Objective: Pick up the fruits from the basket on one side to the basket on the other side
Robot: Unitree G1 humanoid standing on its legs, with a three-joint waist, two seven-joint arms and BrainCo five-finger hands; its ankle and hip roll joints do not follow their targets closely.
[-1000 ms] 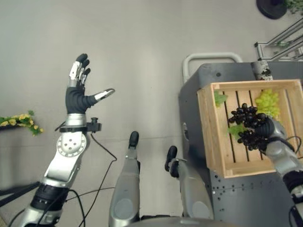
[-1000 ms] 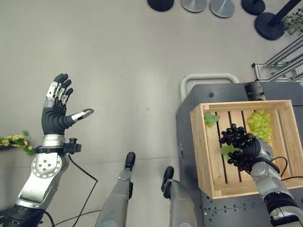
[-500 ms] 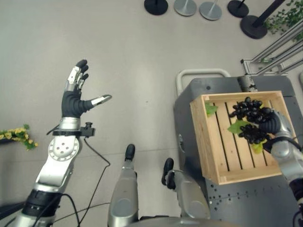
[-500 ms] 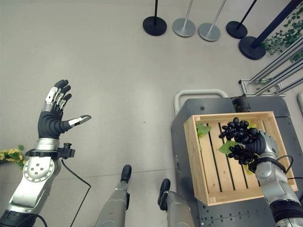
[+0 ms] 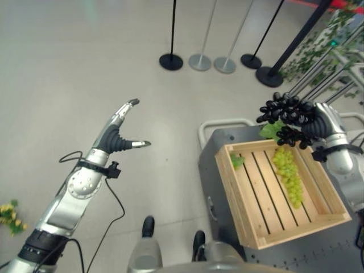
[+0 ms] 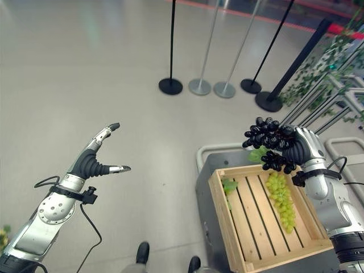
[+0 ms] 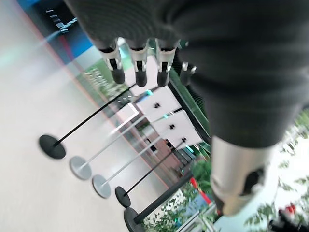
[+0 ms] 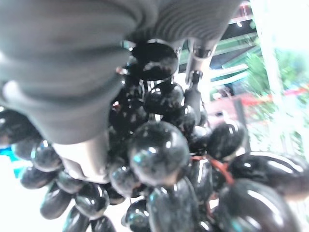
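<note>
A bunch of black grapes [image 5: 282,116] with a green leaf is lifted above the far edge of a wooden crate [image 5: 227,187], and my right hand [image 5: 325,126] is shut on it. The right wrist view shows the black grapes [image 8: 164,154] pressed against my curled fingers. Inside the crate lie a bunch of green grapes [image 5: 287,175] and a loose green leaf [image 5: 236,161]. My left hand [image 5: 116,133] is held out over the floor at the left, open and holding nothing; its straight fingers [image 7: 137,72] show in the left wrist view.
The crate rests on a dark grey cart [image 5: 213,187] with a pale handle [image 5: 219,124]. Several stanchion posts with round bases [image 5: 199,61] stand on the floor beyond. Green foliage on a metal rack [image 5: 335,42] is at the far right. Yellow flowers [image 5: 7,213] lie at the left edge.
My right hand has lifted the black grapes out of the crate to above its far edge, uncovering the green grapes. The camera has tilted up. My left hand has turned more edge-on.
</note>
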